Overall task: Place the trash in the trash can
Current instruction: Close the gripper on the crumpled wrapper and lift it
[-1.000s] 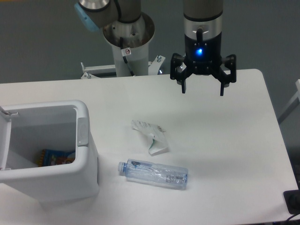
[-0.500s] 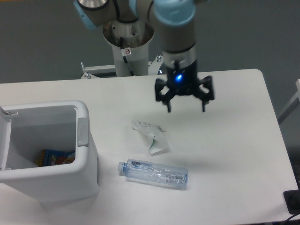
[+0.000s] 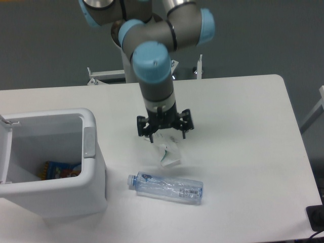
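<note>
White tabletop (image 3: 243, 126) fills most of the view. Near its middle the crumpled wrapper (image 3: 168, 153) is lain flat, its upper part covered by the gripper (image 3: 164, 132), whose 2 fingers are spread wide on either side of it. Just below, the clear bottle (image 3: 165, 187) is lain on its side. At far left the trash can (image 3: 93, 152) is stood open, coloured packaging (image 3: 59, 169) seen inside.
</note>
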